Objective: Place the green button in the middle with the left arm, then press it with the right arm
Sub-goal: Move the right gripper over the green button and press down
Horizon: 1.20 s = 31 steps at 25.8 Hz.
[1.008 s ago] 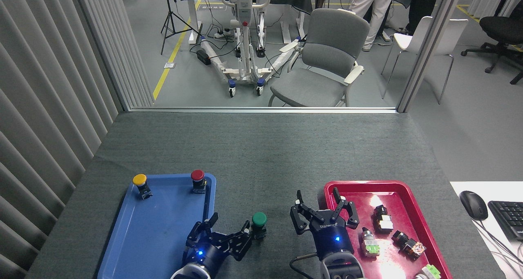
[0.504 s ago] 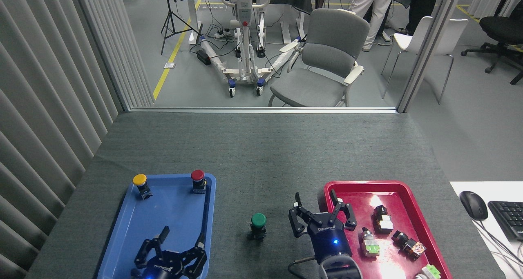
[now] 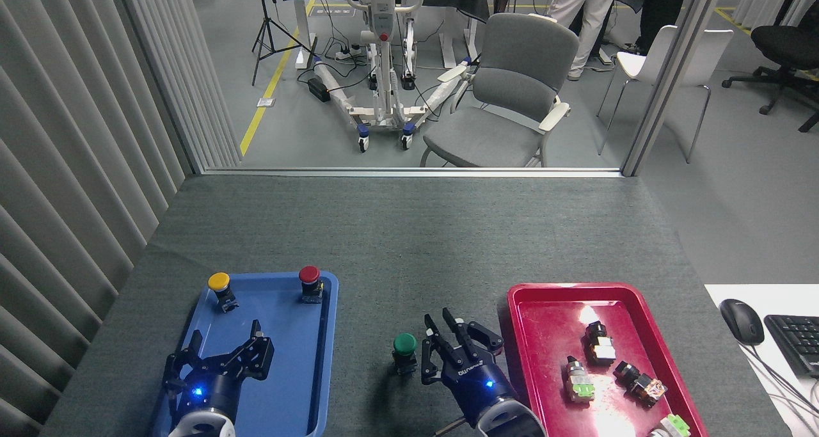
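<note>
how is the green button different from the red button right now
The green button has a green cap and stands on the bare grey tabletop; the red button has a red cap and stands in the blue tray. The green button sits beside the right gripper. Both stand upright on black bases.

Green button (image 3: pixel 405 345): small push-button with a round glossy green mushroom cap on a short black base.
Pose: upright, cap on top.
Place: on the middle (image 3: pixel 416 258), a strip of bare dark grey felt-like tabletop, at its near end and a little left of centre.
Left arm (image 3: pixel 217 363): black multi-finger gripper with a blue light and a white rounded wrist, at the near left, fingers spread, well apart from the button.
Right arm (image 3: pixel 448 347): alike black gripper with white lettering and a blue light, just right of the button; fingers drawn close, possibly touching its base, though contact is unclear.
</note>
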Each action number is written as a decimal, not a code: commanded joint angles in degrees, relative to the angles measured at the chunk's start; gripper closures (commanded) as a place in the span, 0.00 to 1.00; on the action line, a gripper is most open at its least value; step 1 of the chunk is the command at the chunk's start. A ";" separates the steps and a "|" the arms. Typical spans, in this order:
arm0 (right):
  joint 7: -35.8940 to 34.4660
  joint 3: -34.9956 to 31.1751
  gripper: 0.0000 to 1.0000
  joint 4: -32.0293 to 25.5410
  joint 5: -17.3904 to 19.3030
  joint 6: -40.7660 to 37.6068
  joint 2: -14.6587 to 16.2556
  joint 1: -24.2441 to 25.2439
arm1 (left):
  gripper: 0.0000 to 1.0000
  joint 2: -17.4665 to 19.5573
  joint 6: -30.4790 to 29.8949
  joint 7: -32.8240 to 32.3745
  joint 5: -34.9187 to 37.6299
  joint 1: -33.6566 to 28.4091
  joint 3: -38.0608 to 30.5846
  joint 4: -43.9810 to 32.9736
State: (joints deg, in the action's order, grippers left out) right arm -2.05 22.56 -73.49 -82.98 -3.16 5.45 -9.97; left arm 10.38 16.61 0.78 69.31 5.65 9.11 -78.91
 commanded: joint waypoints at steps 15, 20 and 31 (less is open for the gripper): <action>3.28 0.81 1.00 3.88 0.01 -7.39 -0.97 -2.95 | 0.01 -1.41 0.36 -1.57 -0.23 3.93 3.02 4.64; 5.39 1.69 1.00 4.76 0.01 -7.39 -1.06 -3.13 | 0.01 -1.77 -0.35 -1.39 -0.23 3.67 3.37 3.85; 9.08 2.75 1.00 5.72 0.10 -7.48 -1.24 -3.39 | 0.01 0.26 -16.43 -0.25 -0.14 4.55 3.11 4.73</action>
State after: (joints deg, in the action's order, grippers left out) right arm 5.64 25.03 -68.35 -82.96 -10.50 4.26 -13.15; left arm 10.31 6.11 0.34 69.18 10.02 12.36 -74.52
